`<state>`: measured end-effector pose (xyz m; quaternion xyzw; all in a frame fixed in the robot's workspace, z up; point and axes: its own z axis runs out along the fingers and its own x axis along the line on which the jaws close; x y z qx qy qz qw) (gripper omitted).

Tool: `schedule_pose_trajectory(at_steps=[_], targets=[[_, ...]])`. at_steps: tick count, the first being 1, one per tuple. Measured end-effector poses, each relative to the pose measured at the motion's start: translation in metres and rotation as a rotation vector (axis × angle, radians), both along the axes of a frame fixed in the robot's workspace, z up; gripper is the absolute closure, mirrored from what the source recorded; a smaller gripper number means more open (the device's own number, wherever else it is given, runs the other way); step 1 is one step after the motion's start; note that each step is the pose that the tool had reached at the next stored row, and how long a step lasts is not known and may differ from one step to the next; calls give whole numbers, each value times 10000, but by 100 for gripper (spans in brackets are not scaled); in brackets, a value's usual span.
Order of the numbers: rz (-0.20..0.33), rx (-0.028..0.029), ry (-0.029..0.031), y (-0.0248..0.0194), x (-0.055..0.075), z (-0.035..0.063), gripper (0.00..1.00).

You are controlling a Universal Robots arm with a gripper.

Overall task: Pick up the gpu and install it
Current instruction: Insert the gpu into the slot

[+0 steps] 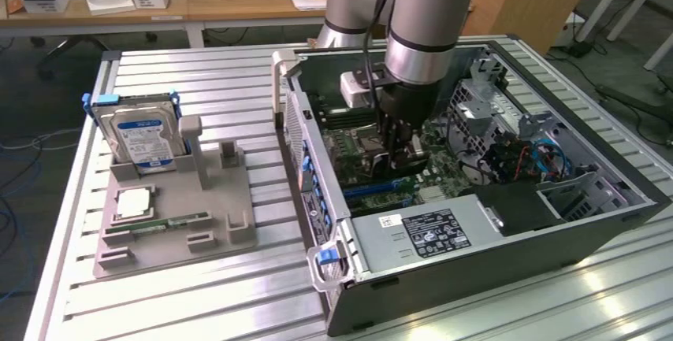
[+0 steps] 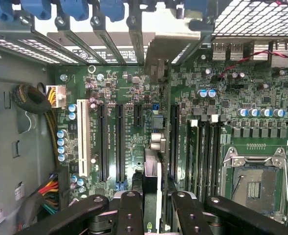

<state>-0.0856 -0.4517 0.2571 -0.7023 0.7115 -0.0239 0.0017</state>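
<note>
Inside the open case (image 1: pixel 505 266), the arm (image 1: pixel 426 34) reaches straight down and its gripper (image 1: pixel 403 152) hangs low over the motherboard (image 1: pixel 352 148) that lines the case floor. The wrist view shows the two dark fingers (image 2: pixel 129 210) pinching the gpu (image 2: pixel 152 166) from either side. The card stands on edge, so only its thin top line shows. It runs from between the fingers toward the case wall that carries the blue clips (image 2: pixel 80 7). Its silver bracket (image 2: pixel 175 44) sits close under that wall; I cannot tell whether the two touch. The gpu lies in line with the long black slots (image 2: pixel 119 142) on the case floor, between two of them, with a white slot (image 2: pixel 83 144) further to one side and the socket (image 2: pixel 254 181) to the other. Whether its lower edge has entered a slot cannot be told. At the case's near corner in the exterior view sits the power supply (image 1: pixel 426 231), label up. Outside the case, on the exterior view's left of it, a grey holder (image 1: pixel 173 239) lies on the slatted table (image 1: pixel 210 305). It bears a blue-labelled hard drive (image 1: pixel 142 140) upright at the end farther from the case's near corner, then a flat silver chip (image 1: pixel 135 202) and a green memory stick (image 1: pixel 169 221) lying flat. All three are well apart from the case.
</note>
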Motion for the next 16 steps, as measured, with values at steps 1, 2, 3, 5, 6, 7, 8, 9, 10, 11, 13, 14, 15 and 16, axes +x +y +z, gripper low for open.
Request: schedule_pose_trajectory(at_steps=[1,2,3,5,6,7,8,9,10,11,13,14,15,16], targets=[[1,3,-6,0,-4,-2,73],[1,2,-12,0,-5,-5,73],[4,0,-21,-1,-6,-6,73],[2,0,-48,-1,-12,-12,73],[3,2,-60,-1,-15,-15,73],[4,3,-69,-3,-18,-18,73],[5,1,-75,-7,-19,-19,73],[5,3,-79,-10,-20,-23,73],[5,3,-82,-12,-20,-26,73],[3,2,-82,-14,-21,-28,73],[4,1,-82,-18,-22,-35,73],[4,1,-82,-18,-22,-40,73],[4,0,-82,-19,-22,-44,73],[6,0,-82,-19,-23,-48,73]])
